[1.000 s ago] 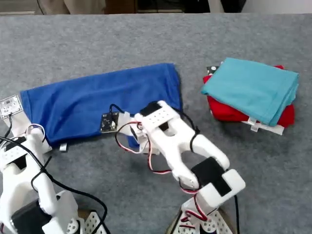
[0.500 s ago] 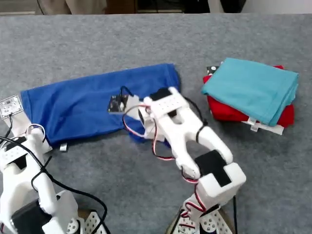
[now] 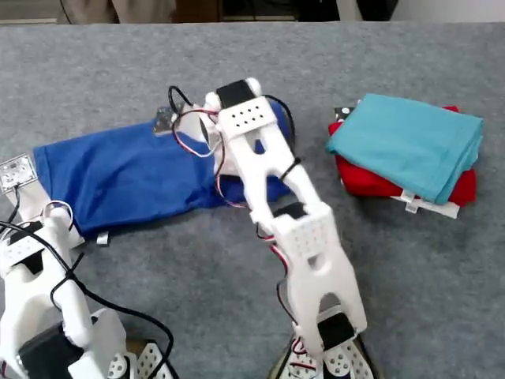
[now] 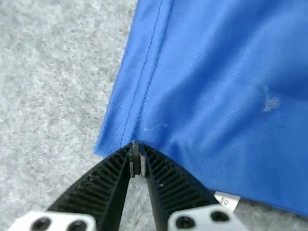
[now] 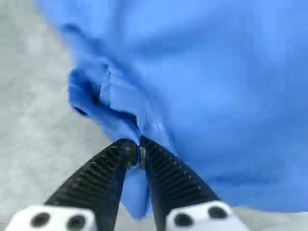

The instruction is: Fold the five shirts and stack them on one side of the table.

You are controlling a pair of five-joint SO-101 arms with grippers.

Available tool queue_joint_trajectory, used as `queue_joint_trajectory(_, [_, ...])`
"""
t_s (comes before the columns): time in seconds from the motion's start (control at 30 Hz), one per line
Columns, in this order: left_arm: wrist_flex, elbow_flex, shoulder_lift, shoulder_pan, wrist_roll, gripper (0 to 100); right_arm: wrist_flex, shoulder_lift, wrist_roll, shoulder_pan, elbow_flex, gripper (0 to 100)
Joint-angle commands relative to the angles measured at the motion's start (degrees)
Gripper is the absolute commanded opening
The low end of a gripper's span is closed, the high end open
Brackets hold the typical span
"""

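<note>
High view: the right arm (image 3: 272, 189) is stretched far across the grey table (image 3: 418, 268), with its wrist above the far edge of the blue shirt (image 3: 110, 178), which lies flat left of centre. The left arm (image 3: 39, 292) sits folded low by the shirt's near-left corner. A teal shirt (image 3: 410, 138) tops a red one (image 3: 363, 180) at the right side.

Left wrist view: the left pincer (image 4: 136, 161) is closed, nipping the shirt's hemmed corner.

Right wrist view: the right pincer (image 5: 139, 151) is pinched tight on a bunched fold of the blue fabric.
</note>
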Motion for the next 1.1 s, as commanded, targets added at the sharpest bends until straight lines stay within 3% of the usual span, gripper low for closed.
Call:
queue_joint_trajectory(0.0, [0.18,-2.64,-0.13,-0.35,0.26,2,0.97,2.59,2.29,-0.13,-10.95,0.2])
queue_joint_trajectory(0.47, [0.26,-2.64,-0.22,-0.35,0.09,2,-5.98,12.97,2.73,0.22,-28.09,1.8])
queue_joint_trajectory(0.63, [0.26,-2.64,-0.22,-0.35,0.09,2,-2.46,15.43,0.09,-0.13,-32.84,25.8])
queue_joint_trajectory(0.73, [0.26,-2.64,-0.22,-0.35,0.09,2,1.41,15.34,2.02,-0.04,-36.62,32.5])
queue_joint_trajectory(0.87, [0.26,-2.64,-0.22,-0.35,0.09,2,1.41,13.93,0.44,2.68,-39.6,24.4])
queue_joint_trajectory(1.0, [0.26,-2.64,-0.22,-0.35,0.0,2,1.41,10.86,-2.11,5.58,-36.97,0.0])
queue_joint_trajectory(1.07, [0.26,-2.64,-0.22,-0.35,0.0,2,1.41,9.01,-2.81,6.29,-33.54,2.9])
